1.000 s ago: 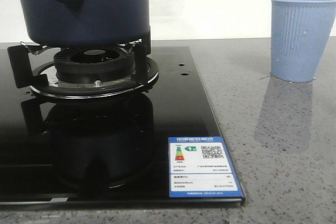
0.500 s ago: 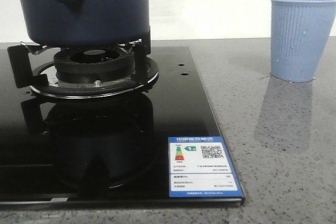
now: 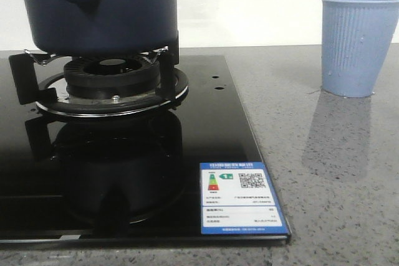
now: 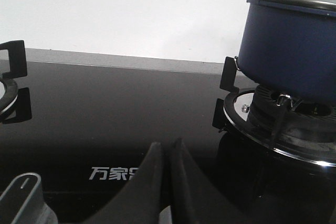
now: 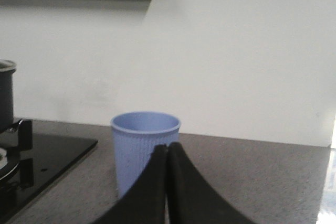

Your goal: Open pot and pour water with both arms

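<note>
Right, you have the pot (image 3: 100, 7), lid on, sitting on the burner grate (image 3: 109, 82) toward the hob's far edge; left gripper (image 4: 167, 153) and right gripper (image 5: 167, 156) both pressed together, empty.

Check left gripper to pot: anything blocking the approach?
Nothing visible does. The left gripper, shut, hovers over bare black cooktop glass. The pot sits lidded on its burner stand, with only open glass between them.
</note>
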Controlling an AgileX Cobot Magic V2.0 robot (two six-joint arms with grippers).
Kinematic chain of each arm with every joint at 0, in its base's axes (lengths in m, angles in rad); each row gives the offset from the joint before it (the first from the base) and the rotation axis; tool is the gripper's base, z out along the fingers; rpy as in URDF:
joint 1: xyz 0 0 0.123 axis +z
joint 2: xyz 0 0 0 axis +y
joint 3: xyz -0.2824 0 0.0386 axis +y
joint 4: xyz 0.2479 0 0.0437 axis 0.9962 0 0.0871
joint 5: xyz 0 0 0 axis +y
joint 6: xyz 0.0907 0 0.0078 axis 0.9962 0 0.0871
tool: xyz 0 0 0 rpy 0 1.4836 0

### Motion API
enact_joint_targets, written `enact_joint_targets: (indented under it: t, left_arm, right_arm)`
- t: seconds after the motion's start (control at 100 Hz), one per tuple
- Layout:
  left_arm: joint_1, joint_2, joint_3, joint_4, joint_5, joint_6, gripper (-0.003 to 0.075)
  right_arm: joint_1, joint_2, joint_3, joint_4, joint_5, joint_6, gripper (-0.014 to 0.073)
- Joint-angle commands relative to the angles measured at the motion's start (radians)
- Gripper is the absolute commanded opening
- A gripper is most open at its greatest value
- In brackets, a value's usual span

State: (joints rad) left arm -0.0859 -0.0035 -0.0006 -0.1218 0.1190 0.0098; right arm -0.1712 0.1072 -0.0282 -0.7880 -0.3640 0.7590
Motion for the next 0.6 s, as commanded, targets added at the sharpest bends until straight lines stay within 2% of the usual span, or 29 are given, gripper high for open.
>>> enact_joint_targets:
  t: [0.0,0.05,0.08,0.16,0.21,0.31,0.45,0.53,0.59]
  left_arm:
    - [0.001,-0.024,0.015,-0.010,-0.071,-0.010,-0.0016]
    - [0.001,-0.024,0.015,-0.010,-0.071,-0.010,-0.0016]
    - [0.001,-0.024,0.015,-0.010,-0.071,-0.010,-0.0016]
    - [0.001,-0.024,0.015,-0.010,-0.071,-0.010,-0.0016]
    - [0.001,-0.024,0.015,-0.010,-0.071,-0.010,-0.0016]
    - [0.001,-0.024,0.015,-0.010,-0.071,-0.010,-0.0016]
    - [0.001,-0.024,0.015,-0.010,-0.071,-0.010,-0.0016]
    - [0.001,-0.024,0.015,-0.010,-0.071,-0.010,-0.0016]
    - [0.001,-0.024,0.015,-0.010,-0.071,-0.010,-0.0016]
  right_arm:
    - [0.028,0.051,-0.027,0.309,0.004,-0.290,-0.0061]
    - [0.060,0.074,-0.031,0.495,0.051,-0.446,-0.0061]
    - [0.088,0.084,-0.037,0.557,0.091,-0.534,-0.0061]
    - [0.155,0.089,-0.051,0.689,0.212,-0.740,-0.0061]
    - [0.187,0.077,-0.054,0.736,0.286,-0.797,-0.0061]
    - [0.190,-0.004,-0.040,0.739,0.384,-0.800,-0.0061]
    - [0.158,-0.140,0.021,0.736,0.389,-0.793,-0.0061]
    - [0.150,-0.133,0.056,0.738,0.364,-0.773,-0.0061]
    - [0.150,-0.138,0.054,0.738,0.417,-0.766,-0.0061]
